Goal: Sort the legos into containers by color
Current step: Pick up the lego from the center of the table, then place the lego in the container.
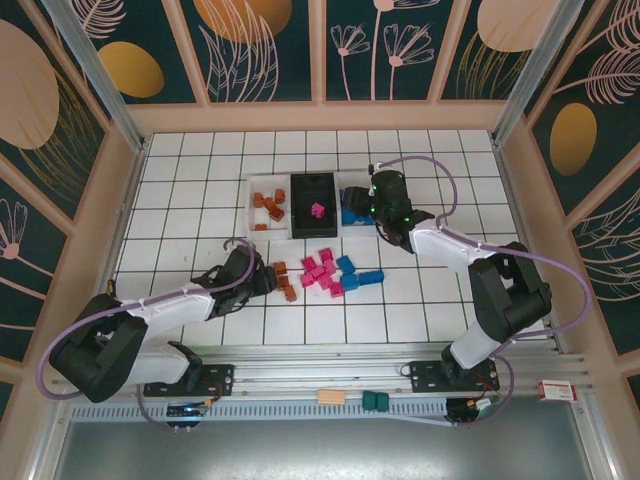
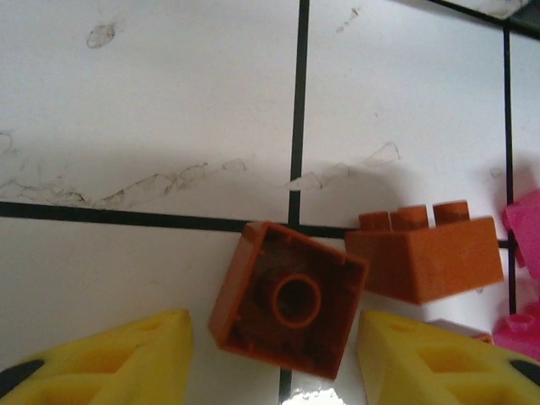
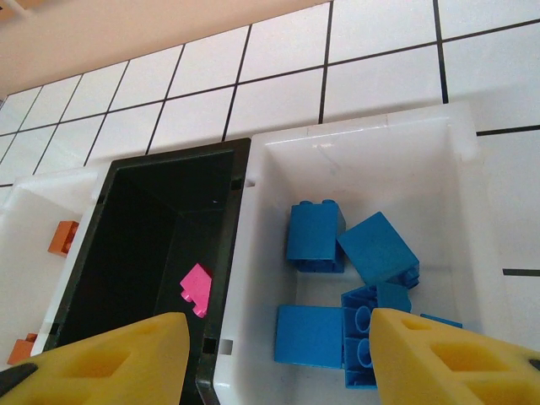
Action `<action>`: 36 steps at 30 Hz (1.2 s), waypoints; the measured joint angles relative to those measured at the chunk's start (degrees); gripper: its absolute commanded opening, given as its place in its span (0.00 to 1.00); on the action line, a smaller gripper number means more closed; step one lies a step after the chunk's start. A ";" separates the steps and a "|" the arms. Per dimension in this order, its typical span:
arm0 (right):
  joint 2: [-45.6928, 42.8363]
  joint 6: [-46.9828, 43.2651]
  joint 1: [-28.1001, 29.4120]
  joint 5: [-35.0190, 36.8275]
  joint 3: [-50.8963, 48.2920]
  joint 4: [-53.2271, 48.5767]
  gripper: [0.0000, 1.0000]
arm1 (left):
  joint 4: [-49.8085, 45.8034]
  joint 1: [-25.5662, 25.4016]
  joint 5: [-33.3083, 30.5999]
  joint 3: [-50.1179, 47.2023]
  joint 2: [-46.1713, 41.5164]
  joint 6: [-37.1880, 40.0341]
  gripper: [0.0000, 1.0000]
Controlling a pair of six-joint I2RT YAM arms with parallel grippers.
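Note:
Loose legos lie mid-table: brown-orange ones (image 1: 286, 284), a magenta-pink cluster (image 1: 320, 272) and blue ones (image 1: 360, 277). My left gripper (image 1: 266, 279) is low over the orange ones. In the left wrist view its yellow fingers (image 2: 135, 354) straddle an upturned orange brick (image 2: 289, 308), with a gap on each side; another orange brick (image 2: 422, 253) lies just beyond. The containers stand at the back: a white bin (image 1: 266, 190) with orange bricks, a black bin (image 1: 313, 185) with a pink brick (image 3: 196, 288), and a white bin (image 3: 363, 135) with blue bricks (image 3: 314, 236). My right gripper (image 3: 278, 337) hovers open over the blue bin, holding nothing.
Pink bricks (image 2: 525, 228) sit at the right edge of the left wrist view. A tan block (image 1: 331, 397) and dark green blocks (image 1: 376, 401) rest on the front rail between the arm bases. Wooden walls enclose the tiled table on three sides.

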 measured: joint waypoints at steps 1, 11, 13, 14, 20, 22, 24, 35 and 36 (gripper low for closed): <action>-0.07 0.00 0.00 0.00 -0.07 0.02 0.59 | -0.02 0.00 -0.24 0.28 0.52 -0.02 0.53; -0.70 0.00 0.00 0.00 -0.81 -0.02 0.59 | -1.09 -0.39 -2.34 3.13 4.00 1.38 0.49; -1.05 0.00 0.00 0.00 -0.81 -0.02 0.59 | -1.77 -0.39 -3.23 3.69 4.76 1.77 0.45; -1.27 0.00 0.00 0.00 -0.81 0.00 0.59 | -1.95 -0.39 -3.63 3.78 4.94 1.88 0.42; -2.62 0.00 0.00 -0.02 -1.57 -0.02 0.59 | -2.73 -0.48 -4.74 4.13 4.15 2.16 0.37; -2.97 0.00 0.00 -0.02 -1.86 -0.02 0.59 | -3.87 -0.31 -6.01 4.96 2.86 2.49 0.38; -3.37 0.02 0.00 -0.17 -2.14 0.00 0.59 | -5.49 -0.22 -7.37 6.49 0.57 3.02 0.40; -7.15 1.38 0.00 -1.51 -6.10 0.39 0.59 | -6.29 3.39 -12.85 29.53 8.37 9.51 0.44; -7.65 1.46 0.00 -1.51 -6.75 0.31 0.59 | -6.14 4.39 -12.85 31.23 10.69 10.01 0.47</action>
